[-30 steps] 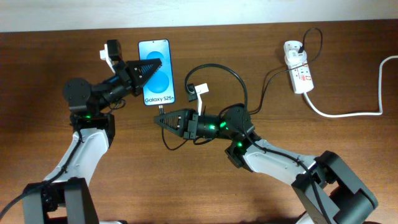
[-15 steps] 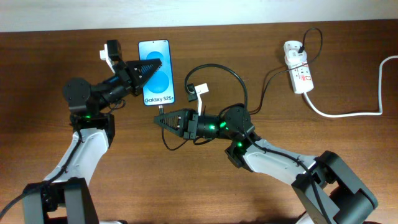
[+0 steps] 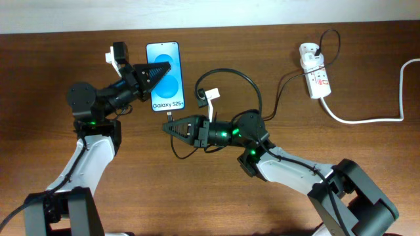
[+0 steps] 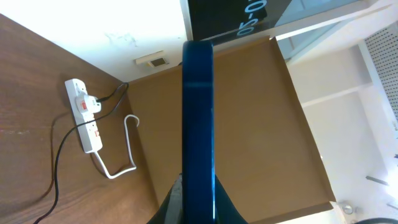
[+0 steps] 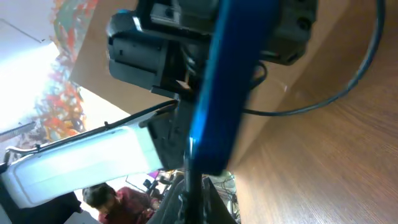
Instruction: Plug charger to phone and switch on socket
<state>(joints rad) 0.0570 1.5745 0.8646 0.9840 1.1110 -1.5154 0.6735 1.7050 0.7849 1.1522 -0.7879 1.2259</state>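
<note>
The phone (image 3: pixel 165 77) with its bright blue "Galaxy S25+" screen is held flat above the table by my left gripper (image 3: pixel 159 72), which is shut on its front and back faces. In the left wrist view the phone (image 4: pixel 198 124) shows edge-on between the jaws (image 4: pixel 198 208). My right gripper (image 3: pixel 170 126) is shut on the charger's black plug tip (image 3: pixel 170 115), which touches the phone's bottom edge (image 5: pixel 214 163). The thin black charger cable (image 3: pixel 243 77) loops back to the white socket (image 3: pixel 315 78) at the far right, whose red switches show.
A thick white lead (image 3: pixel 367 118) runs from the socket to the right table edge. A white bracket (image 3: pixel 211 95) sits on my right gripper. The brown wooden table (image 3: pixel 197 196) stretches bare in front of the arms.
</note>
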